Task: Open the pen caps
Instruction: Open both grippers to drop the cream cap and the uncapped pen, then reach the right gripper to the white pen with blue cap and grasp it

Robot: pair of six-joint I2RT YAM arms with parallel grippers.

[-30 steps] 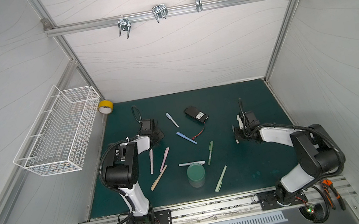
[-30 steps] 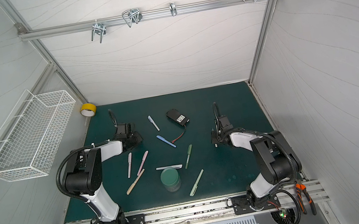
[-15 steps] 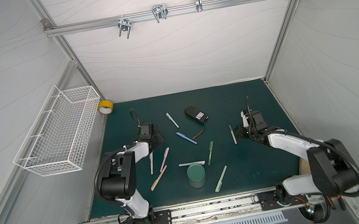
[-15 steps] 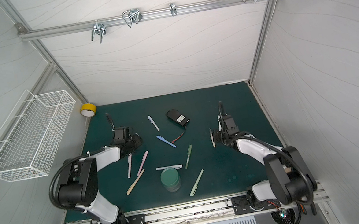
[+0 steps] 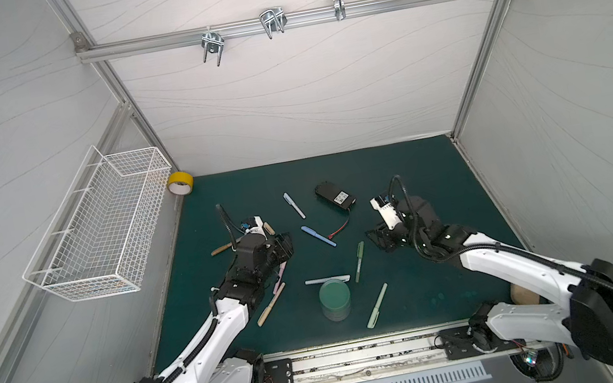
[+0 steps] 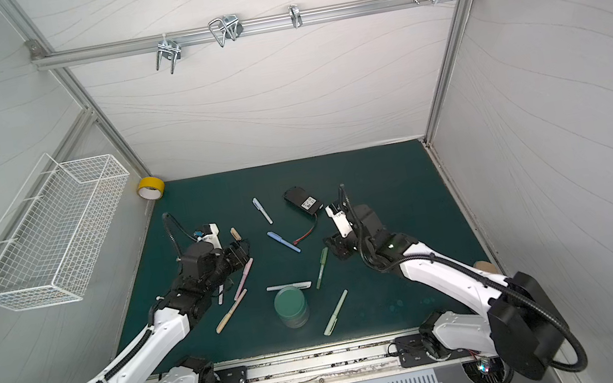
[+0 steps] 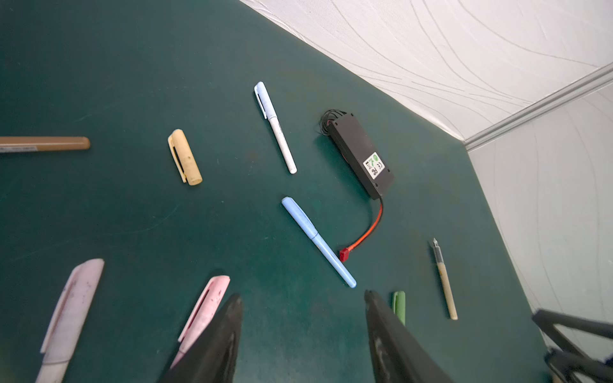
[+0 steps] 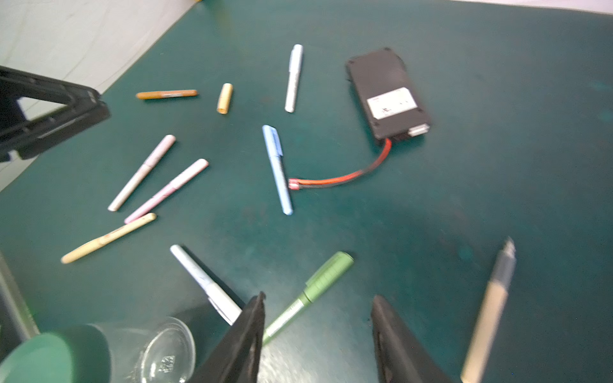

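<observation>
The green tabletop (image 5: 232,188) carries everything, and both arms reach low over its middle. The left hand (image 7: 302,296) has its jaws spread with nothing between them, and the right hand (image 8: 320,296) is likewise parted and empty. Both hover just above the surface. Toward the back wall lies a black battery pack (image 5: 335,196) with a red wire, and near the front edge stands a glass jar (image 5: 335,305) with a green lid. The pens are scattered flat between the two arms. Most have their caps on: a blue pen (image 7: 318,242) ahead of the left hand, a dark green pen (image 8: 308,295) just before the right hand's fingertips, and a pale blue-and-white pen (image 7: 274,127) farther back. A beige pen (image 8: 491,305) beside the right hand shows a bare nib, and a loose tan cap (image 7: 185,156) lies well apart from it, near the left hand. So one pen looks finished and the hands seem to be between pens. The next move probably calls for one hand to close on a capped pen's barrel and lift it. The other would then pinch only the cap, and the two would pull straight apart along the pen's length.
</observation>
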